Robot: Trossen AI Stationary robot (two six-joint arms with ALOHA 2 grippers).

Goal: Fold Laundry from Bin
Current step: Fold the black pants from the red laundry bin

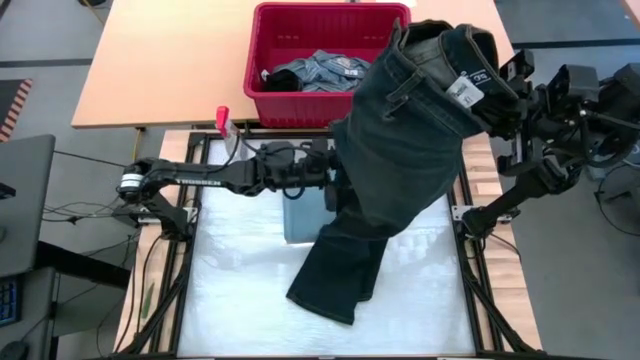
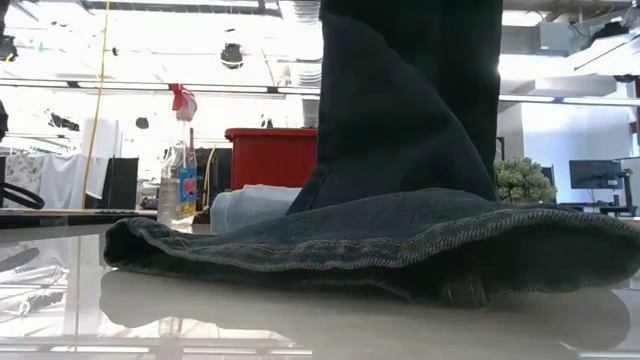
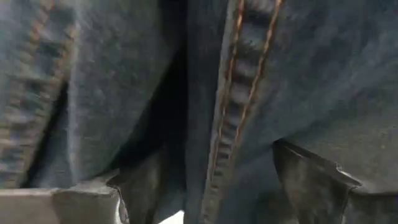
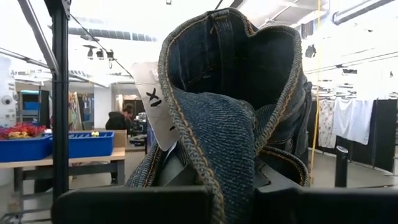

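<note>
Your right gripper (image 1: 478, 88) was raised at the far right of the table, its fingers pinched tight on the waistband of a pair of dark jeans (image 1: 400, 150); in the right wrist view the denim band (image 4: 230, 124) bunched up between the fingers with a white paper tag (image 4: 152, 115) hanging off it. From that grip the jeans hung down and across the table, and their leg ends lay on the white table surface (image 1: 240, 290) near its middle, the hem (image 2: 380, 255) spread flat in the low view. Your left arm reached in from the left side, and your left gripper (image 1: 335, 180) was up against the hanging jeans at about mid-leg; in the left wrist view its fingers (image 3: 311, 180) stood wide apart with an orange-stitched seam (image 3: 233, 106) between them, and I could not tell whether they actually touched the cloth. A light blue garment (image 1: 305, 215) lay on the table just beside that gripper, partly under the jeans. The red bin (image 1: 325, 60) sat on the wooden table (image 1: 160, 70) beyond the work area, with a faded grey-blue denim piece (image 1: 320, 72) still inside it. A clear spray bottle (image 2: 180, 180) with a red top stood near the bin's left corner.
</note>
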